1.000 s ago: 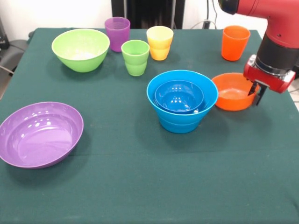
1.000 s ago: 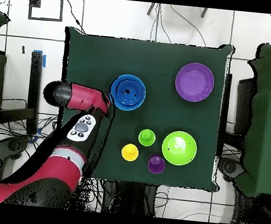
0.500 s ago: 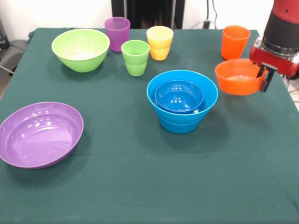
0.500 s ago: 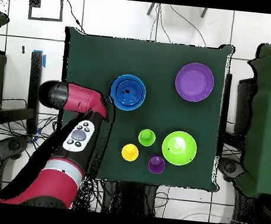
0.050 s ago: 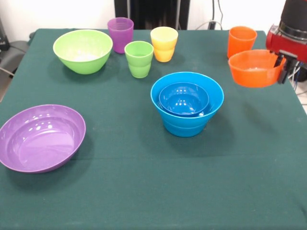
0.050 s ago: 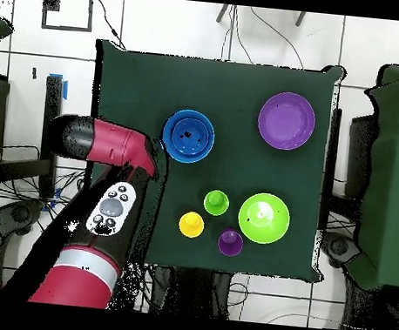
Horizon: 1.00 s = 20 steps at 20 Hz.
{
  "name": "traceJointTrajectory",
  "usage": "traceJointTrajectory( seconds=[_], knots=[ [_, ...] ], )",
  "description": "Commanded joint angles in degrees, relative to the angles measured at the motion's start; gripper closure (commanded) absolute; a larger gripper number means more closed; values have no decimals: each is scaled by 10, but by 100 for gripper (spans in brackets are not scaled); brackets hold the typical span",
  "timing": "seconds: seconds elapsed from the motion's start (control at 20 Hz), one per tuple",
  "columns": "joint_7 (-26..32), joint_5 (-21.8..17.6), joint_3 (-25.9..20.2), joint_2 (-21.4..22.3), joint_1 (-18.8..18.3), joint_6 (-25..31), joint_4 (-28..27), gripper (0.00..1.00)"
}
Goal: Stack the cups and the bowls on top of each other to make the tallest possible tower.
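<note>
Your jaws [image 5: 284, 64] are clamped on the rim of the small orange bowl [image 5: 254, 68], which hangs clear of the desk [image 5: 144, 191] with its mouth up and roughly level; one dark finger shows on the outside of its wall. The move ahead, as I judge it, turns on one relation: the start of the tower, a small dark blue bowl [image 5: 183, 98] nested in a light blue bowl [image 5: 187, 103], sits below the jaws and off toward the bowl side of your grip, across a strip of bare cloth. The carried bowl is round, so only its level matters, not its turn. Just behind the jaws stands the orange cup [image 5: 241, 43], close to the carried bowl's rim, so draw away from it rather than swing back. The desk edge lies right beside the jaws on the outer side; keep inboard. Farther beyond the nested bowls stand the green cup [image 5: 139, 58], yellow cup [image 5: 164, 43], purple cup [image 5: 120, 34] and lime bowl [image 5: 83, 50], and the purple bowl [image 5: 41, 138] lies well apart, none in the path. From above, the arm [image 6: 109, 141] hides the jaws and the carried bowl.
</note>
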State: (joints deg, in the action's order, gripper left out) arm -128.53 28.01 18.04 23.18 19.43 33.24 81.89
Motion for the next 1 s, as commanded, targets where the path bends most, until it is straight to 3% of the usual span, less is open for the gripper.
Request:
traceJointTrajectory(
  seconds=[0.05,0.45,1.0],
  knots=[
    [-77,-12,-38,38,-20,112,12,100],
    [-34,-47,-22,60,-54,188,-34,100],
    [2,-89,-39,23,-96,187,-96,100]
  ],
)
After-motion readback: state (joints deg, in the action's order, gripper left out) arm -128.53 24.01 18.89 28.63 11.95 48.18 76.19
